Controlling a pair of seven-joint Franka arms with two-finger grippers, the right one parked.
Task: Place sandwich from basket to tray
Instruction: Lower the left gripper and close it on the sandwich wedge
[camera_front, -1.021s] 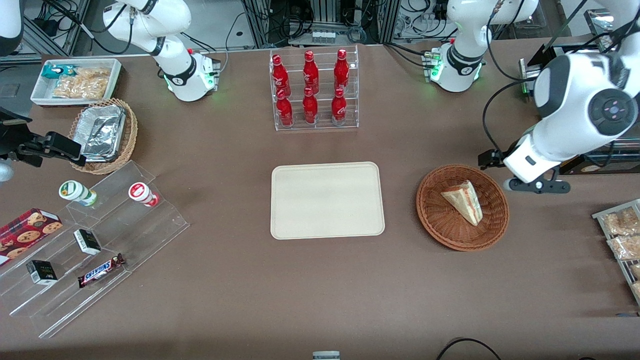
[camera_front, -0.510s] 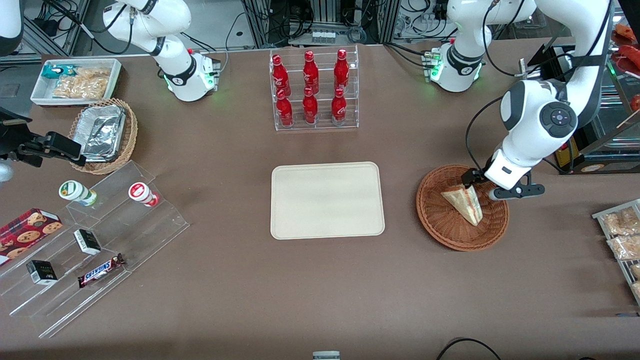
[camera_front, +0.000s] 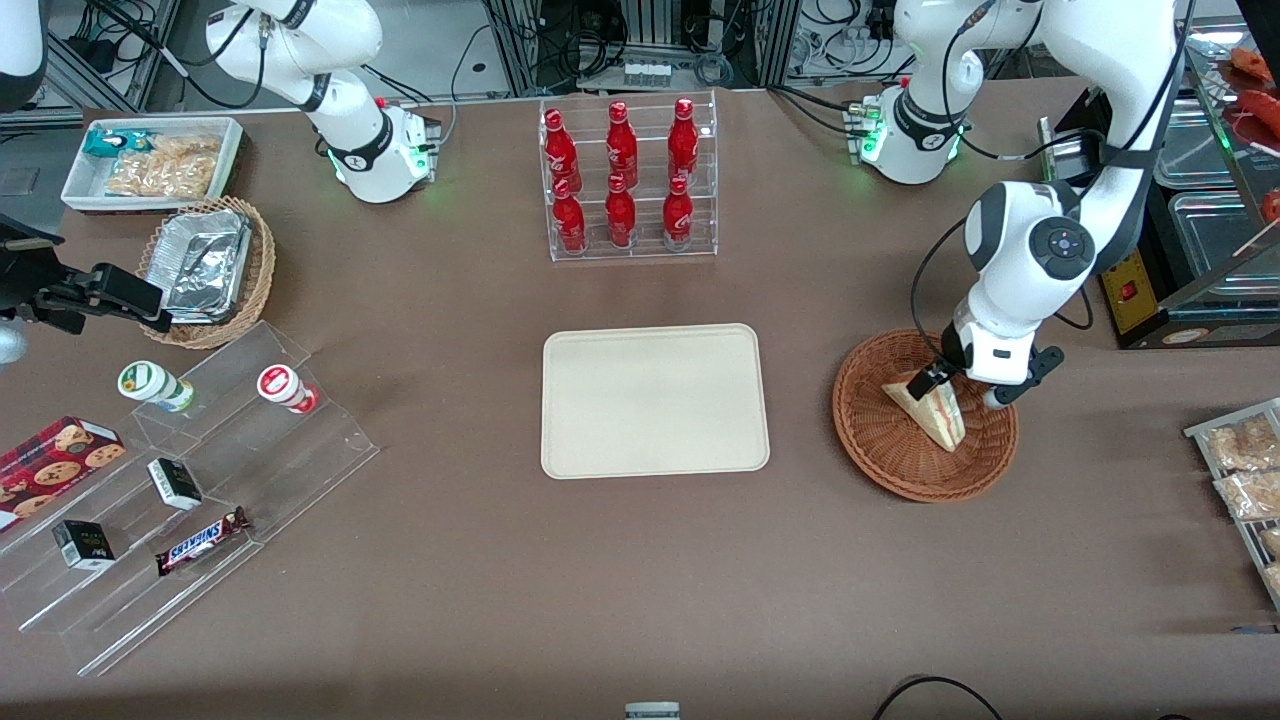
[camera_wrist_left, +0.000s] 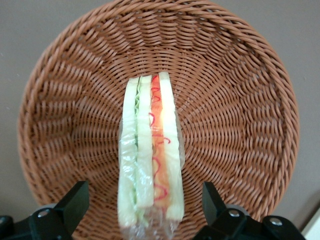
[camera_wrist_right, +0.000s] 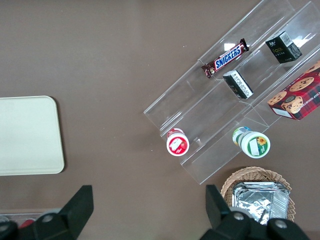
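Note:
The sandwich is a wrapped wedge of white bread with red and green filling, lying in the round reddish-brown wicker basket toward the working arm's end of the table. My gripper hangs just over the sandwich's end that lies farther from the front camera. It is open, one black finger on each side of the wedge, with a gap between each finger and the bread. The cream tray lies at the table's middle, beside the basket, with nothing on it.
A clear rack of red bottles stands farther from the front camera than the tray. Snack packets lie at the working arm's end. A stepped clear shelf, a foil-filled tan basket and a white bin sit toward the parked arm's end.
The arm has swung in from the table's working-arm end and come down over the basket. The gripper now straddles the sandwich. The sandwich has not moved.

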